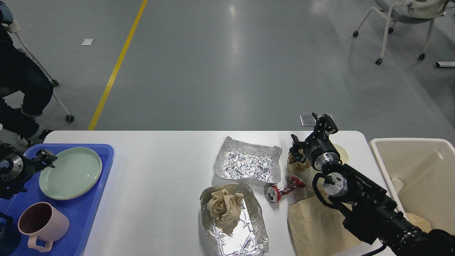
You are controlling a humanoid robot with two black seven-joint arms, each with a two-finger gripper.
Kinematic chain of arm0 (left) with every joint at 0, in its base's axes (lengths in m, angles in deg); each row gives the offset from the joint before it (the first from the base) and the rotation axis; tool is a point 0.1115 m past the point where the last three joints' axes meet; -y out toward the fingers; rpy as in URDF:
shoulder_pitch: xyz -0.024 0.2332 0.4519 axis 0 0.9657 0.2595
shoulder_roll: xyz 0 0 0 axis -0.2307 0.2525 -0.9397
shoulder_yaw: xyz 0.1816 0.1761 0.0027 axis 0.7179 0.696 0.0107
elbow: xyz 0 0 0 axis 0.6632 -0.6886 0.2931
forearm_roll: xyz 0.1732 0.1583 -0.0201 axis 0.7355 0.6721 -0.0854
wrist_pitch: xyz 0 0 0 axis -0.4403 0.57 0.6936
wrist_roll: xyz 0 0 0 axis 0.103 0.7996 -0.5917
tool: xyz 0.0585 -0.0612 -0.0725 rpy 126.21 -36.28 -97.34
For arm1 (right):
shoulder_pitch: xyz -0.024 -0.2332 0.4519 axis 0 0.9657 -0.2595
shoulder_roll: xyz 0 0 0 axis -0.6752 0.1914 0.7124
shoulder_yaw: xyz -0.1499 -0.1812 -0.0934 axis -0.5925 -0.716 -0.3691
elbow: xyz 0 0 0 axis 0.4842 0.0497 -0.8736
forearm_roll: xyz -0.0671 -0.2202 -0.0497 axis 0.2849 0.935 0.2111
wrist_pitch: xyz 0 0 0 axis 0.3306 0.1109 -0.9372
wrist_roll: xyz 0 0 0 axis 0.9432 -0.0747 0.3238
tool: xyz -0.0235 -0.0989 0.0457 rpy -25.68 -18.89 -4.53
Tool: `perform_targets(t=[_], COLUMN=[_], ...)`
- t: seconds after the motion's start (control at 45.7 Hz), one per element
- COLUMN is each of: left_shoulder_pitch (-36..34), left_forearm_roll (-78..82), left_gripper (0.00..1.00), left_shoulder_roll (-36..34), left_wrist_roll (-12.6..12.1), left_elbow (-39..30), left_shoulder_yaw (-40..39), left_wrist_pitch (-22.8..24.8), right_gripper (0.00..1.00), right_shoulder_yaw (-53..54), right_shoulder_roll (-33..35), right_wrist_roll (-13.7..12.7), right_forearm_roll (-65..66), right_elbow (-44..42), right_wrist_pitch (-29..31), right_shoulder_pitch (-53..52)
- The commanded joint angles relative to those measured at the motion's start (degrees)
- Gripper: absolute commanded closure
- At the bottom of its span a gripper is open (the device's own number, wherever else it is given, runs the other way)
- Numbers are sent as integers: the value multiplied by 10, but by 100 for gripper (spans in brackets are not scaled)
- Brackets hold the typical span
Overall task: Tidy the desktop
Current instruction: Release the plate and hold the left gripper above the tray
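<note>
Here, the white table (160,167) is filling the near half of the view, and it is stiff, smooth and far too big to lift, so tidying looks like a matter of taking the loose things off it one at a time.

At the far left, the left tool (45,157) is hovering over the blue tray (103,160), just beside the pale green plate (70,173); its fingers are looking slightly apart with nothing between them, though it is seen small and dark. A pink mug (42,222) is standing on the tray nearer to me. Plate and mug would be hard, rather slippery and breakable.

Toward the middle, an empty foil tray (248,162) is lying farther back and a second foil tray (245,234) nearer, with crumpled brown paper (224,209) inside it. The foil is probably light and easily dented, best pinched at a rim; the paper is soft and should give under any pinch.

Right of these, a crushed red can (282,190) is lying on its side, light and likely to roll, best taken across its flattened waist. A brown paper bag (312,224) is lying flat on the near right.

The right arm is reaching in from the lower right, its wrist turned upward, and the right tool (312,133) is poised wide open and empty above more crumpled paper (295,161). A beige bin (419,174) is standing at the right edge.
</note>
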Motion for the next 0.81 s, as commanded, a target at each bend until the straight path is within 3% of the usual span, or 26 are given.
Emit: perform_targets(t=[0.0,0.219,0.306,0.591,0.7,0.788], left_shoulder_pitch=[0,3,25,116,154,172], left_forearm_roll=[0,-1,0,-1,1,5], left_gripper=[4,4,4,4,4,4], left_shoulder_roll=[-3,-39,-47,-42,-25,-3], left_wrist_roll=[15,58,93,272,363,392], left_elbow=[2,38,41,45,45,45], left_shoulder_yaw=[-44,-175,-268,-625,-797,-878], left_wrist_pitch=[-6,-9,-10,-11,-9,-6], right_gripper=[0,0,0,0,0,0], right_shoulder_yaw=[0,0,0,0,0,0], right_shoulder_roll=[0,0,0,0,0,0], right_wrist_roll=[0,1,0,0,0,0], right_forearm_roll=[0,0,0,0,0,0], right_elbow=[0,0,0,0,0,0], right_wrist_pitch=[0,0,0,0,0,0], right_shoulder_pitch=[0,0,0,0,0,0])
